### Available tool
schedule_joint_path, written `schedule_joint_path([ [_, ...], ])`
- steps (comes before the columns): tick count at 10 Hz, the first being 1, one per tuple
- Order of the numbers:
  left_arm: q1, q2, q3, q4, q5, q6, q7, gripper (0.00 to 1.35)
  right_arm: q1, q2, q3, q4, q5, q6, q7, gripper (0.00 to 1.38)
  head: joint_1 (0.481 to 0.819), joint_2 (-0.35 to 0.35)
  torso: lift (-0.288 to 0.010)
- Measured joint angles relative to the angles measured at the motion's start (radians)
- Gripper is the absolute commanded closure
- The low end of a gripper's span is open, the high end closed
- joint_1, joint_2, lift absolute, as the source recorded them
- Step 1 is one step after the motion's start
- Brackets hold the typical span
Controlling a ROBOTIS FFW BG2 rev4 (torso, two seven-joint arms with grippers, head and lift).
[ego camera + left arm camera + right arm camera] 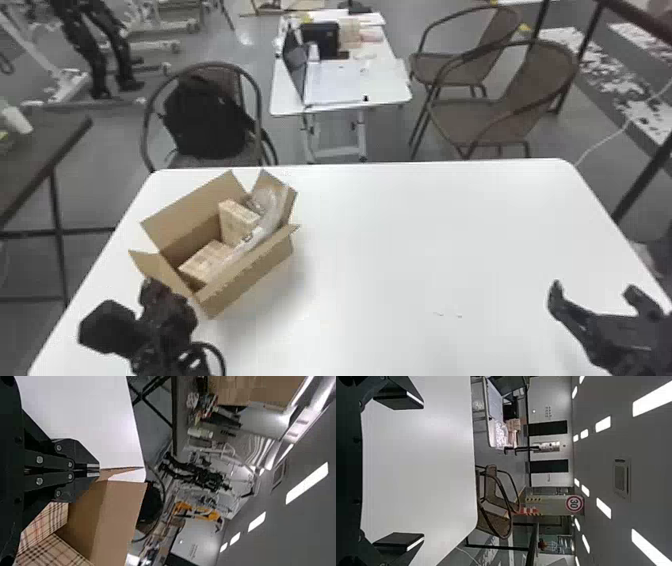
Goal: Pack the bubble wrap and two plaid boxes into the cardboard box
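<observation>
Looks like you're basically done: bubble wrap [271,212] and both plaid boxes [206,261] are inside the cardboard box [250,272], flaps [192,205] up. Your left gripper [93,470] has its fingers pinched together near a flap, your right gripper [593,287] is spread wide over the table [425,240]. Can't make out any labels on the packed stuff, btw.

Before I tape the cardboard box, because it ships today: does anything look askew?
Mainly the bubble wrap: it rides up against a raised flap of the cardboard box, so it might catch on closing. The white table bears faint marks; scratches or threads, I can't tell.
</observation>
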Motion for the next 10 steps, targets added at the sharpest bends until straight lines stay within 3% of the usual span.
schedule_joint_path([
  [1, -0.013, 0.0, -0.046, 0.042, 0.006, -0.114, 0.124, 1.22, 0.0, 0.0, 0.001, -0.001, 0.0, 0.004, 0.003, 0.13, 0.695, 0.149, -0.039],
  [4, -0.049, 0.0, -0.145, 0.128, 0.048, -0.321, 0.383, 1.22, -0.002, 0.0, 0.006, -0.002, 0.004, 0.009, 0.008, 0.13, 0.695, 0.159, -0.039],
  [5, -0.067, 0.0, -0.162, 0.176, 0.032, -0.408, 0.447, 1.22, -0.003, 0.0, 0.008, -0.002, 0.006, 0.014, 0.013, 0.13, 0.695, 0.168, -0.039],
  [7, -0.098, 0.0, -0.165, 0.23, 0.006, -0.487, 0.485, 1.2, -0.005, 0.0, 0.009, -0.002, 0.01, 0.022, 0.02, 0.13, 0.695, 0.179, -0.039],
  [8, -0.105, 0.0, -0.167, 0.235, 0.003, -0.494, 0.485, 0.82, -0.006, 0.0, 0.01, -0.002, 0.012, 0.025, 0.022, 0.13, 0.695, 0.18, -0.039],
  [10, -0.103, 0.008, -0.17, 0.235, -0.055, -0.51, 0.426, 0.35, -0.006, 0.0, 0.01, -0.005, 0.015, 0.027, 0.026, 0.13, 0.695, 0.174, -0.039],
])
